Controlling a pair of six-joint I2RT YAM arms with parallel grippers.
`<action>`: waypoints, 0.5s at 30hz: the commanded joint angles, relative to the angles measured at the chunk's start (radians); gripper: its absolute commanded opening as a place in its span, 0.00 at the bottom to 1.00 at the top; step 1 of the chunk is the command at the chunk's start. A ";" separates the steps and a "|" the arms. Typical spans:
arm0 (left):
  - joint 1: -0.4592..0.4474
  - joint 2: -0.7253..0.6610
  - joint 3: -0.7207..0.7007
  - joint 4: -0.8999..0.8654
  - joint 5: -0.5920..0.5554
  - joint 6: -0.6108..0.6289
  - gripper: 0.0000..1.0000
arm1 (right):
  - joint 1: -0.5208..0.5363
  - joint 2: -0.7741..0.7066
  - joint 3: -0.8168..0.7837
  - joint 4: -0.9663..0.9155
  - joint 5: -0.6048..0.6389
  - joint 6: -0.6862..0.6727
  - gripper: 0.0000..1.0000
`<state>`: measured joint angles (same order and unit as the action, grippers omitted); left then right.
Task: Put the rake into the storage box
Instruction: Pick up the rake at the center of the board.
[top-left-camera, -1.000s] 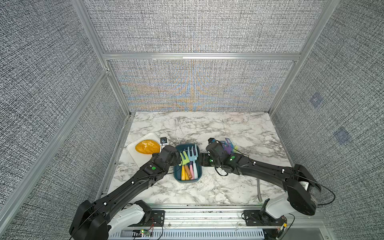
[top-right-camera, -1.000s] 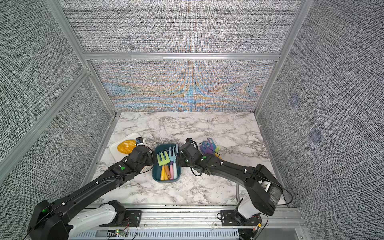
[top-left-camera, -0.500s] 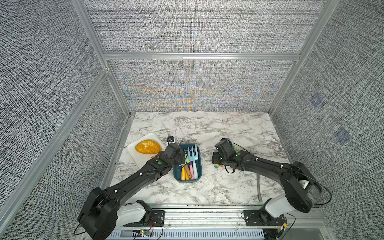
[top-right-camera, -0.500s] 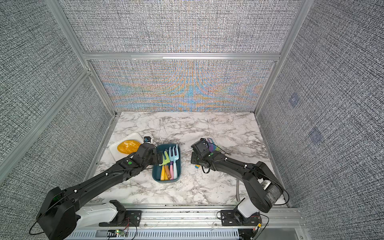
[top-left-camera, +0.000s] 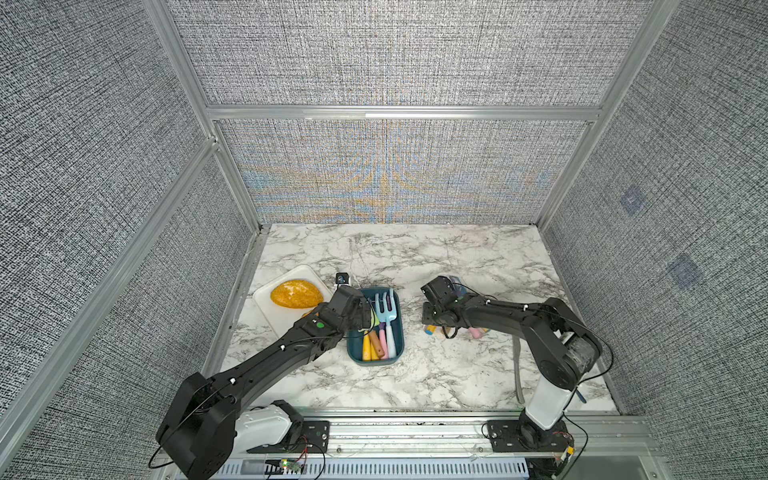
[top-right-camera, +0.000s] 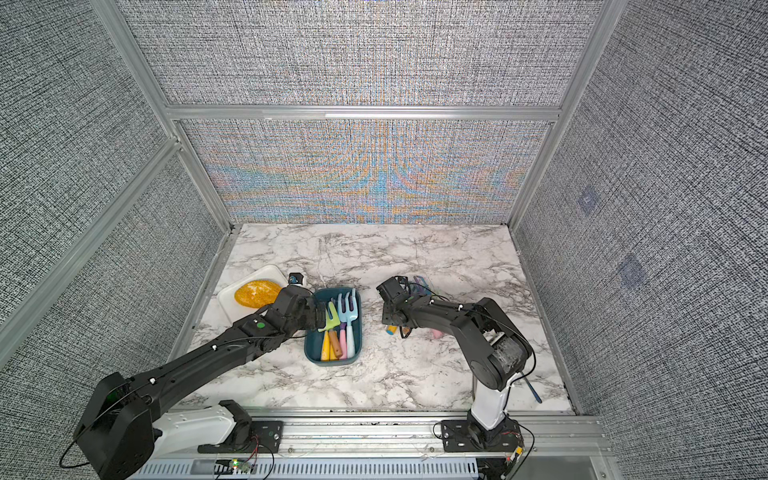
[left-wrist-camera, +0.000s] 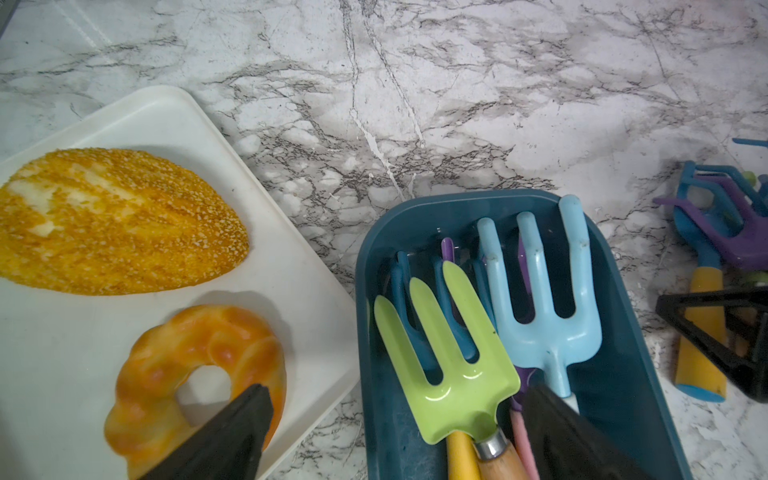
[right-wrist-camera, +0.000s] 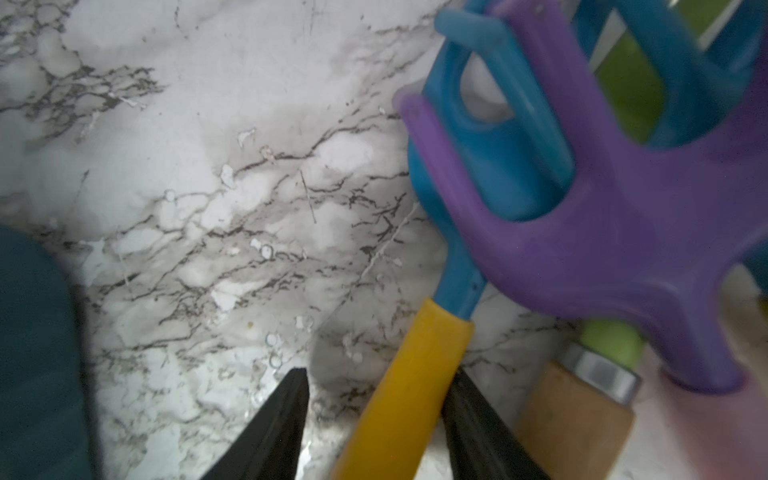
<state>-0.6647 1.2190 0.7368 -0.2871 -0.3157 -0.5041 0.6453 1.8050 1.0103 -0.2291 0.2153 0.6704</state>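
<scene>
Left jaws: wide apart, empty, over box's left rim.
Box (top-left-camera: 374, 362): frame centre in both top views, on desk (top-left-camera: 415, 386).
Rake (right-wrist-camera: 409, 395): on desk, right of box.
Right jaws: parted, straddling rake's yellow handle, one touching.
Tray (top-left-camera: 299, 273): behind, left.

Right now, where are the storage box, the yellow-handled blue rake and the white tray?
storage box (left-wrist-camera: 478, 201), left wrist view, rim at one short end.
yellow-handled blue rake (right-wrist-camera: 407, 374), right wrist view, its yellow handle.
white tray (left-wrist-camera: 303, 291), left wrist view, bare surface.
</scene>
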 joint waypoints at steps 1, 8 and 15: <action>0.001 0.001 0.007 0.014 -0.007 0.012 0.99 | 0.000 0.038 0.008 -0.024 0.002 -0.006 0.55; 0.001 0.005 0.008 0.014 -0.011 0.013 0.99 | 0.000 0.039 0.014 -0.027 0.000 -0.024 0.27; 0.001 0.003 0.009 0.015 -0.016 0.013 0.99 | 0.002 -0.105 -0.042 -0.018 -0.031 -0.035 0.02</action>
<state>-0.6647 1.2228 0.7383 -0.2871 -0.3225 -0.4999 0.6441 1.7512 0.9821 -0.2344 0.2016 0.6498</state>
